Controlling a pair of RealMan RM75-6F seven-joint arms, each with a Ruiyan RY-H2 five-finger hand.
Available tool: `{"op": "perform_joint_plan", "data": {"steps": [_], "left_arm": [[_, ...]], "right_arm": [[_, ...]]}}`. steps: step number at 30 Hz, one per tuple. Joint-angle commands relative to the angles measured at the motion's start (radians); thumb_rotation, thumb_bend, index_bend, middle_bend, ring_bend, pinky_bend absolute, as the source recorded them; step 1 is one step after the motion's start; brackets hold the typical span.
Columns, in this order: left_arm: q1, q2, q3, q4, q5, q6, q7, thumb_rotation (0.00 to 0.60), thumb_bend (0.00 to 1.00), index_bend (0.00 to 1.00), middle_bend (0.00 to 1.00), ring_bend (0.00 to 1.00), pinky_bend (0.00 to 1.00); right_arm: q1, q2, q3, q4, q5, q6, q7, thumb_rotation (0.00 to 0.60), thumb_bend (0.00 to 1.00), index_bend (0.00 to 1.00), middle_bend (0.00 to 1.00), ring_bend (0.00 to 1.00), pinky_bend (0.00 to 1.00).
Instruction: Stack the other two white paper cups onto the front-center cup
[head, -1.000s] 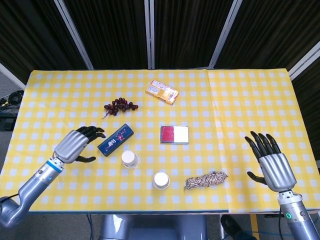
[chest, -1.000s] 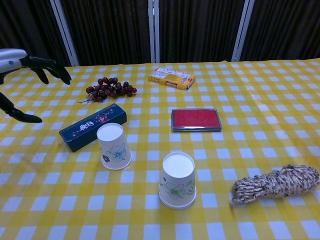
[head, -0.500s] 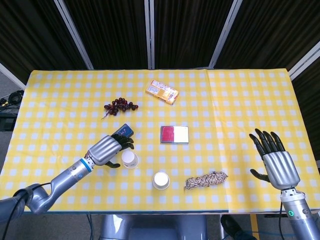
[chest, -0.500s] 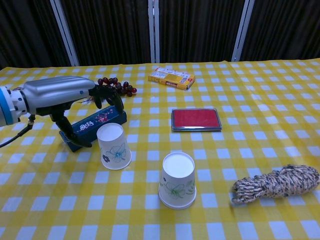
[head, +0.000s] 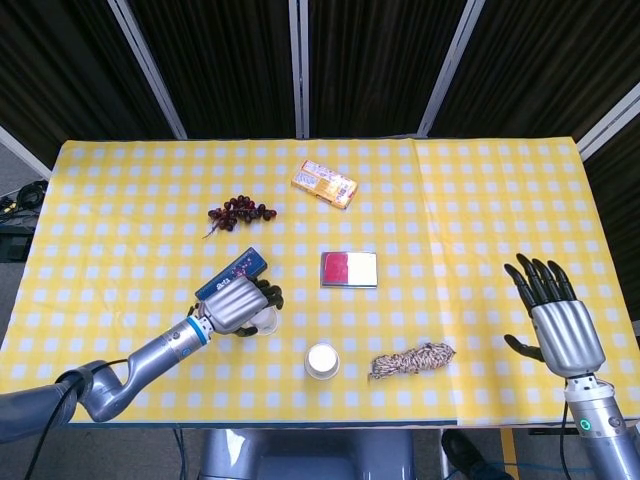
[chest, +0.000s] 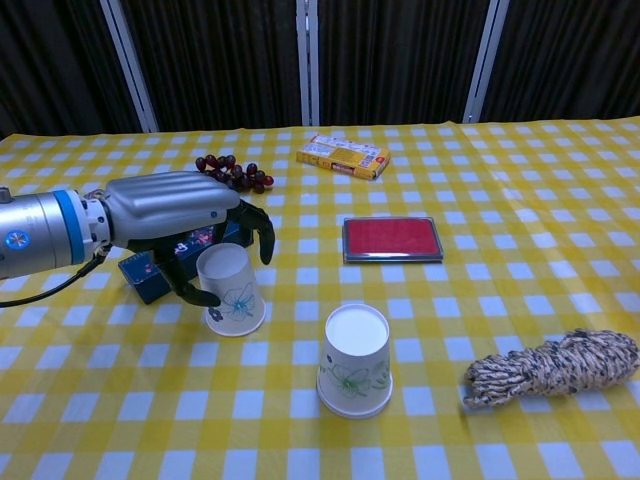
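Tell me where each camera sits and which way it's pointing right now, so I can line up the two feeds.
Head view: high above the near table edge, looking steeply down on the whole table; shows left hand and right hand.
Chest view: above the near edge, looking forward and slanting down across the tabletop toward the curtains; shows only the left hand, fingers around the left cup.
Shared: left hand, both cups, front-center cup, rope.
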Motion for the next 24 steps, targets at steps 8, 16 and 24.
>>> {"op": "perform_joint_plan", "data": {"steps": [8, 16, 24], "left_arm": [[0.002, 0.027, 0.001, -0.063, -0.061, 0.013, 0.06, 0.6, 0.22, 0.47, 0.37, 0.41, 0.58], [0.002, 0.08, -0.017, -0.139, -0.081, 0.056, 0.078, 0.6, 0.22, 0.49, 0.38, 0.42, 0.58], [-0.011, 0.189, -0.067, -0.326, -0.086, 0.099, 0.096, 0.6, 0.22, 0.5, 0.39, 0.42, 0.58]], "right_arm": [[-0.007, 0.001, 0.008, -0.002, -0.009, -0.001, 0.005, 0.6, 0.0, 0.03, 0.0, 0.0, 0.0], [-0.015, 0.005, 0.015, -0.009, -0.016, 0.004, 0.008, 0.6, 0.0, 0.04, 0.0, 0.0, 0.0], [-0.022, 0.008, 0.02, -0.012, -0.021, 0.008, 0.008, 0.6, 0.0, 0.04, 0.0, 0.0, 0.0]]}}
